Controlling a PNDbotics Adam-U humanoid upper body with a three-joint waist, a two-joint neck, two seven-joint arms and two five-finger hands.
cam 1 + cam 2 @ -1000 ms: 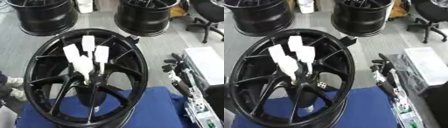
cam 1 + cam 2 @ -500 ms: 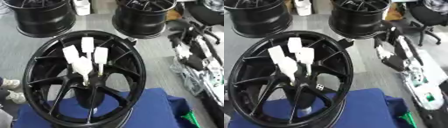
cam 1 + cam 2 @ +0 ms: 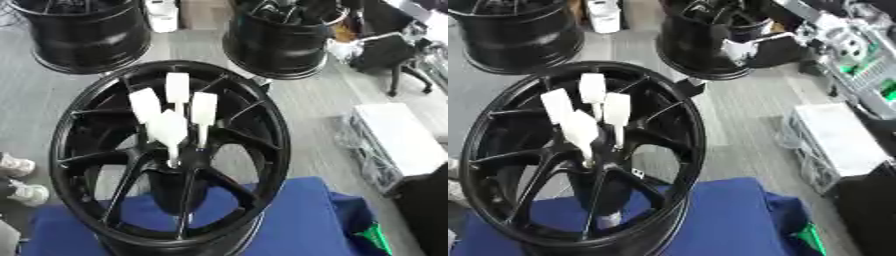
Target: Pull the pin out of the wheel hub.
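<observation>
A black wheel hub [image 3: 96, 125] stands tilted on a blue cloth [image 3: 289, 220] at the centre left. Several white pins with flat paddle-like tops [image 3: 178, 89] stick up from its centre, close together. None of them is touched by a hand. My right hand [image 3: 837, 30] shows blurred at the upper right in the right eye view, high above the floor and far from the hub. To the right of it runs its silver forearm with green parts [image 3: 864, 67]. My left hand is out of sight.
Two more black wheels [image 3: 87, 35] [image 3: 280, 45] stand on the floor behind. A white box-like rack [image 3: 394, 135] sits at the right, an office chair [image 3: 389, 52] beyond it. A person's shoes [image 3: 17, 165] show at the left edge.
My right arm has swung from low beside the hub's right side up and away to the upper right. The pins stand as before. The picture itself has shifted a little.
</observation>
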